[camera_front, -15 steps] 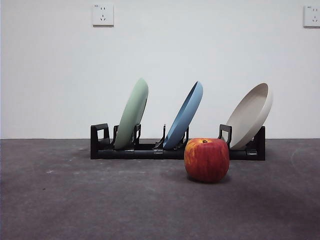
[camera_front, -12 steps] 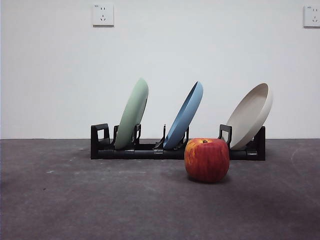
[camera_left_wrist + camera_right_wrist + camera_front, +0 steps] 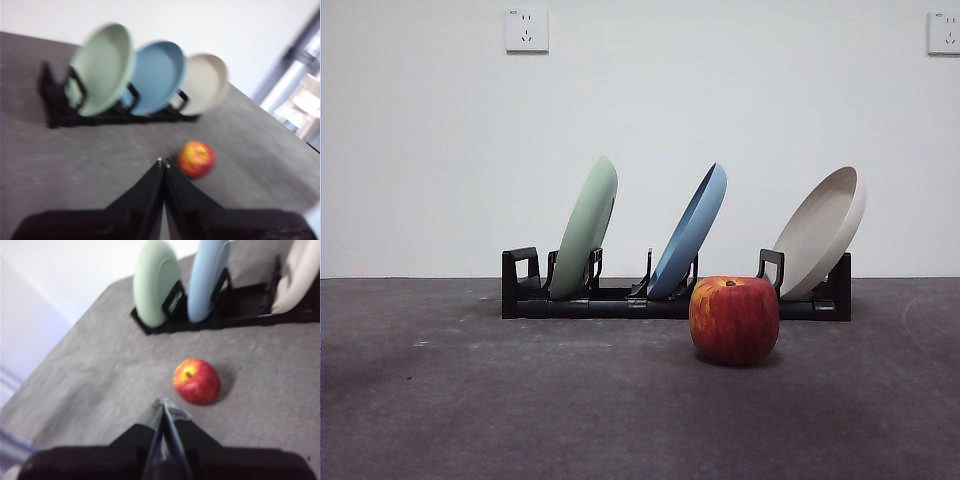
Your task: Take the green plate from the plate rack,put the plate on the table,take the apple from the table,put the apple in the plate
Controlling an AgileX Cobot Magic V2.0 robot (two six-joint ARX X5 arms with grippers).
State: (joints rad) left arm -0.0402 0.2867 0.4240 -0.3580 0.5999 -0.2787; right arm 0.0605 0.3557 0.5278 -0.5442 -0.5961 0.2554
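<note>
The green plate (image 3: 586,228) leans upright in the leftmost slot of the black plate rack (image 3: 610,305); it also shows as the green plate (image 3: 102,67) and the green plate (image 3: 156,282) in the wrist views. The red apple (image 3: 734,319) rests on the dark grey table (image 3: 520,400) in front of the rack, toward its right half. My left gripper (image 3: 163,162) is shut with nothing in it, hovering well short of the apple (image 3: 196,159). My right gripper (image 3: 163,402) is shut too, well above the apple (image 3: 197,381). Neither arm appears in the front view.
A blue plate (image 3: 689,231) stands in the rack's middle slot and a cream-white plate (image 3: 819,233) leans at its right end. A white wall with two sockets rises behind the rack. The table edge (image 3: 65,335) shows in the right wrist view.
</note>
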